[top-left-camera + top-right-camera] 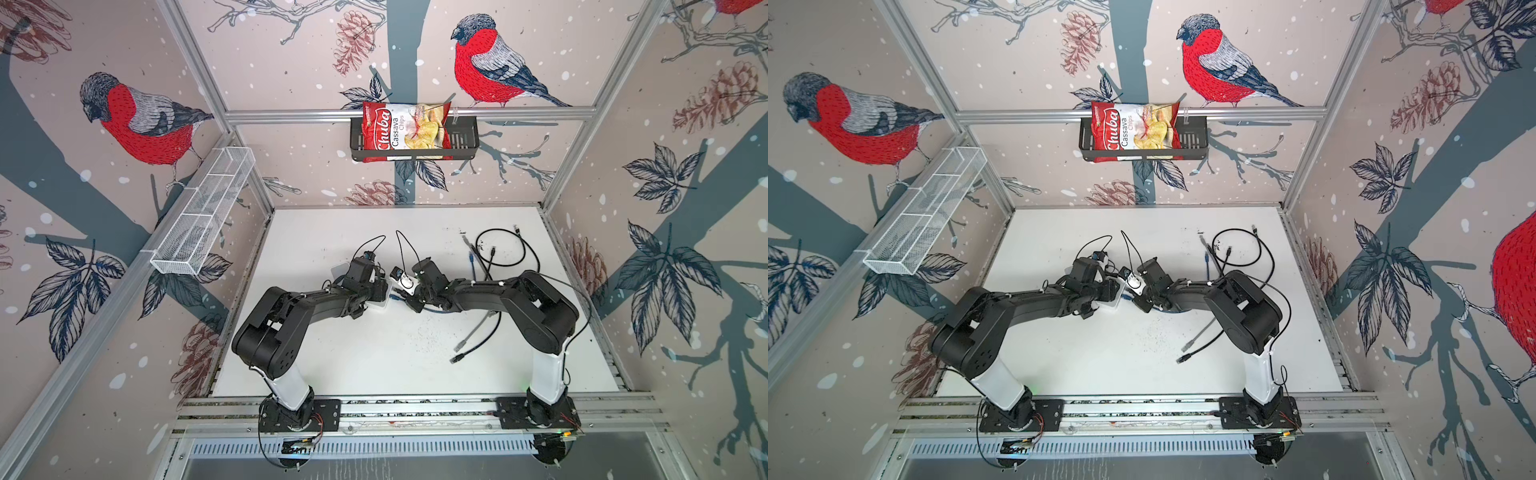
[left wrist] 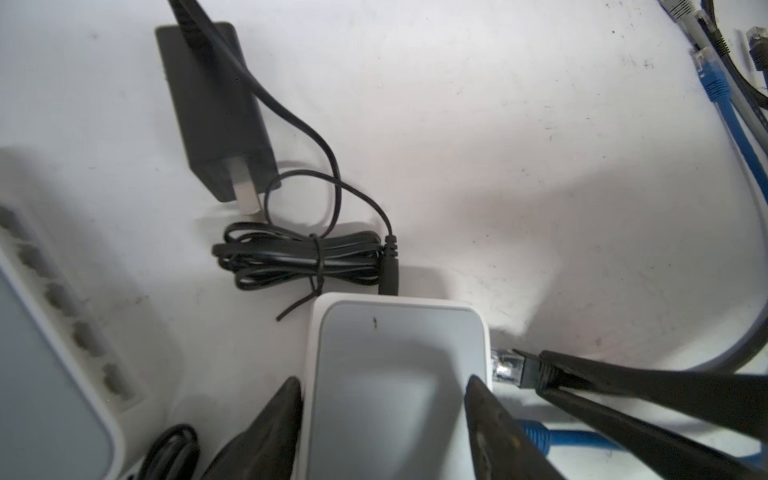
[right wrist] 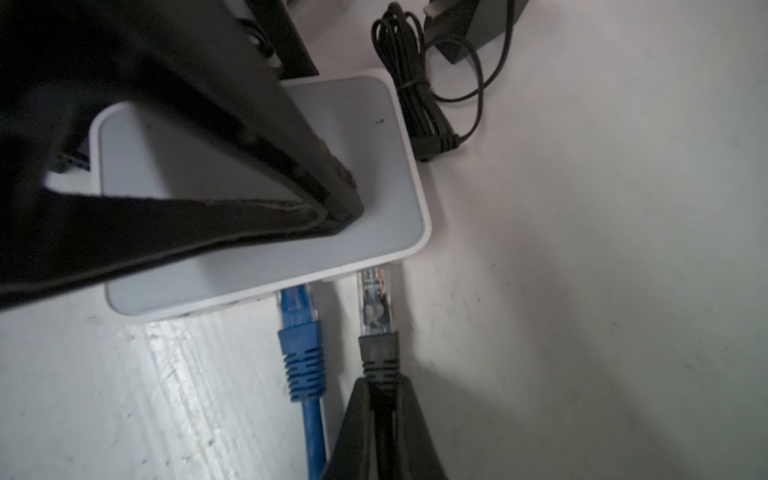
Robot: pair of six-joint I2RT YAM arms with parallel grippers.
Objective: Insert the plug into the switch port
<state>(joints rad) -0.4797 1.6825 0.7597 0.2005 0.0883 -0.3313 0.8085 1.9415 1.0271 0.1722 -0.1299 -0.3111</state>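
The white switch lies flat mid-table, showing as a white corner in a top view. My left gripper straddles it. One of the fingers bears on its far side and the other sits at its port-side edge. The plug is clear, with a black boot. My right gripper is shut on that boot. The plug's tip touches a port on the switch's side face and most of its body is still outside. In both top views the grippers meet at mid-table.
A blue cable sits in the neighbouring port. A black power adapter and its bundled cord lie beyond the switch. A second white switch stands beside my left gripper. Loose network cables sprawl at the table's right.
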